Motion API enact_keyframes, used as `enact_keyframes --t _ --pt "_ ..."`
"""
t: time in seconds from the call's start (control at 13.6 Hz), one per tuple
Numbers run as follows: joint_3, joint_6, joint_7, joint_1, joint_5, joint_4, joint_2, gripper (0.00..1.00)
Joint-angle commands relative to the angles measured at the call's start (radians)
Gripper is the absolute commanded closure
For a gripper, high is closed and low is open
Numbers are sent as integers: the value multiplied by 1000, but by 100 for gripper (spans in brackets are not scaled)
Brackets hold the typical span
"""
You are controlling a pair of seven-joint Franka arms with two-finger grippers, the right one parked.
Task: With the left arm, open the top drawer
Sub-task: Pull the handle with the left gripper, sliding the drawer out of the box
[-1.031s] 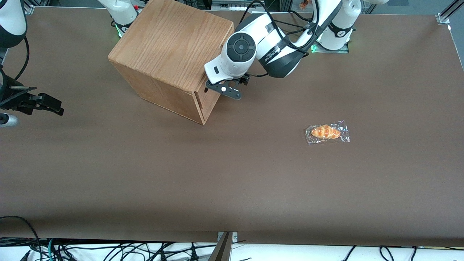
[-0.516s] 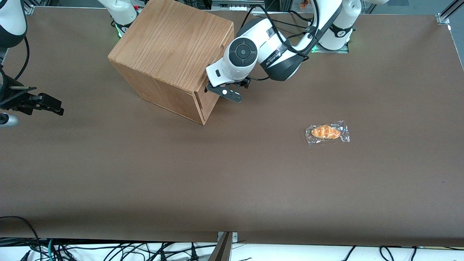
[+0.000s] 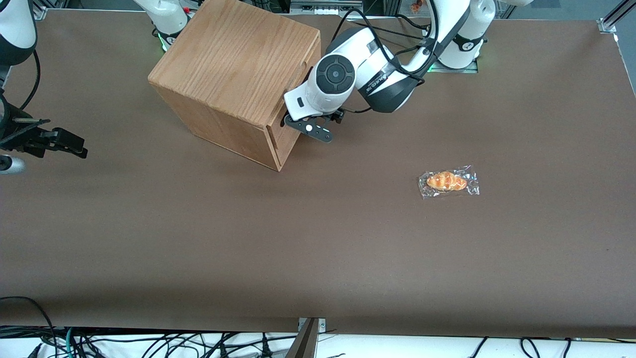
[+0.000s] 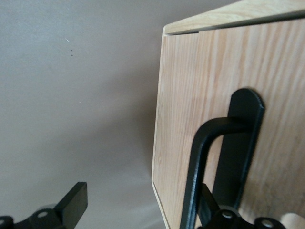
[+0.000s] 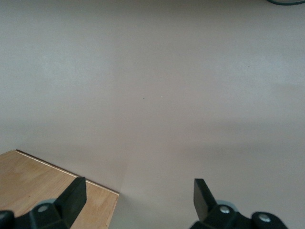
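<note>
Wooden box [image 3: 233, 74] on brown bench [image 3: 318, 238], toward parked arm's end. Top drawer [image 4: 228, 119] in box's upper part, front flush with box edge, drawer shut. Black bar handle [image 4: 200, 167] on drawer front. Left arm [image 3: 367, 64] bent low beside box; pincer [image 3: 300, 124] at drawer front. Pincer fingers spread open: one finger [image 4: 74, 202] clear of drawer over bench, the other [image 4: 209, 210] beside handle bar. Wrapped pastry [image 3: 448, 181] on bench, well apart, toward working arm's end.
</note>
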Motion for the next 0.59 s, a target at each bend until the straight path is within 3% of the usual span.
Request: enact_keyframes --t 0.0,0.52 --pt "0 15 43 28 -7 -32 -21 0" --pt "0 1 45 44 -5 -34 -25 0"
